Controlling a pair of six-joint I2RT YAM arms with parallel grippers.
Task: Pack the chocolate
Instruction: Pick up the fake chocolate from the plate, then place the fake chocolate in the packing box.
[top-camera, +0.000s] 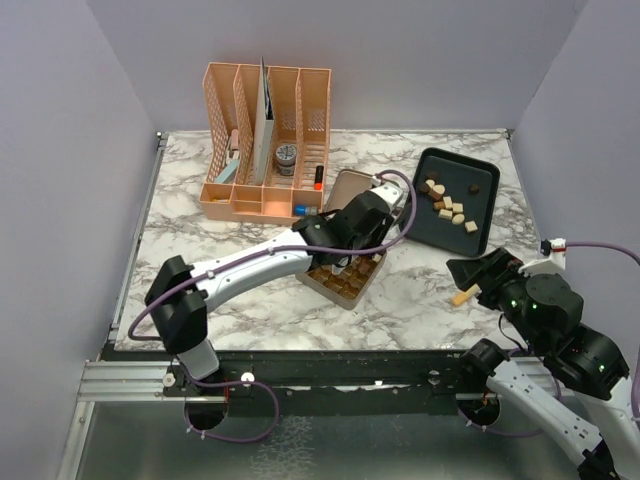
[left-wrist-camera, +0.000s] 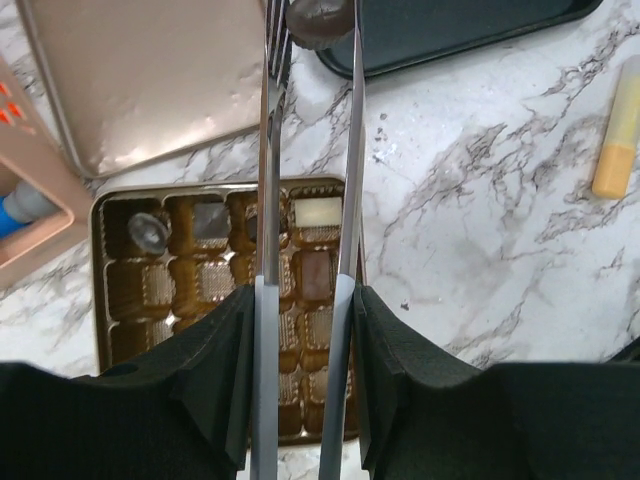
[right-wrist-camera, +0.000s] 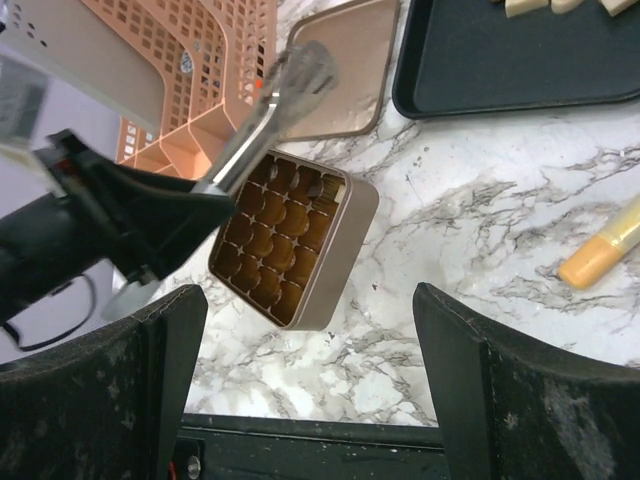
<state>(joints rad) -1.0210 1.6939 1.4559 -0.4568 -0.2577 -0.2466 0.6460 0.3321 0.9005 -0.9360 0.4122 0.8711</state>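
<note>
Chocolate (left-wrist-camera: 320, 18), one dark piece being pinched by the left hand (left-wrist-camera: 312, 30) just past the gold tin (right-wrist-camera: 345, 240), other pieces (top-camera: 450, 205) lying on the black tray (top-camera: 475, 170), left arm (top-camera: 250, 268) stretching forward over the tin, right hand (top-camera: 472, 270) hovering spread above the surface (top-camera: 240, 300).

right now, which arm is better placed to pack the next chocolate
Left. The left gripper squeezes tweezers pinching a dark chocolate near the gold tin; the right gripper hangs empty, open.

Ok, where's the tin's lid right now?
In the top view the lid lies flat just behind the open tin, between the peach desk organizer on its left and the black tray on its right.
</note>
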